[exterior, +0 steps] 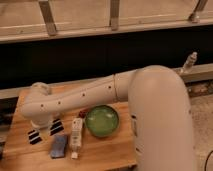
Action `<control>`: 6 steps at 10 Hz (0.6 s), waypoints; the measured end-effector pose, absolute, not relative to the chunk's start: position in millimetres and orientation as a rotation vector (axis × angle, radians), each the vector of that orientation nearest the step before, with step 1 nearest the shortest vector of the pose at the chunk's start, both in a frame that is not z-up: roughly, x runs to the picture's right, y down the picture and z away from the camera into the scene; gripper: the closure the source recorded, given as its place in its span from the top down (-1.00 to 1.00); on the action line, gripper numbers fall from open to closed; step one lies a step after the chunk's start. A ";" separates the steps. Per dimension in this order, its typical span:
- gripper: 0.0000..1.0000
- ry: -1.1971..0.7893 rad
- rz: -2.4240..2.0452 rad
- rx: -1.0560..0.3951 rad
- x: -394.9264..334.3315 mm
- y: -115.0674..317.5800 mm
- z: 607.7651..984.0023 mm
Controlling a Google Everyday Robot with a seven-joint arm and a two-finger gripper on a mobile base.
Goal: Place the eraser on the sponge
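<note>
The tool [45, 132] hangs under the wrist over the desk's [107, 152] left part, closed narrow; two dark striped pieces show there, and whether either is the eraser cannot be told; the sponge [59, 146] lies just right and nearer; past it a remote [76, 134], then a bowl [102, 120].

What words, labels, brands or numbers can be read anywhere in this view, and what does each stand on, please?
None can be read. Any print on the white device is too blurred to read. The sponge, the green bowl and the hand, at the left end of the table, show no text.
</note>
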State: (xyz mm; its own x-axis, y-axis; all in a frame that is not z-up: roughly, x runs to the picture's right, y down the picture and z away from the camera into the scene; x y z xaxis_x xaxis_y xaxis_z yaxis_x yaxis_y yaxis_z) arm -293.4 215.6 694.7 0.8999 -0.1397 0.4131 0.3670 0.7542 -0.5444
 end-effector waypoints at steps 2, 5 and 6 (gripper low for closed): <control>-1.00 -0.356 -0.278 -0.726 -291.7 253.7 728.7; -1.00 -0.360 -0.257 -0.793 -294.6 291.7 759.2; -1.00 -0.357 -0.261 -0.790 -293.1 290.5 757.8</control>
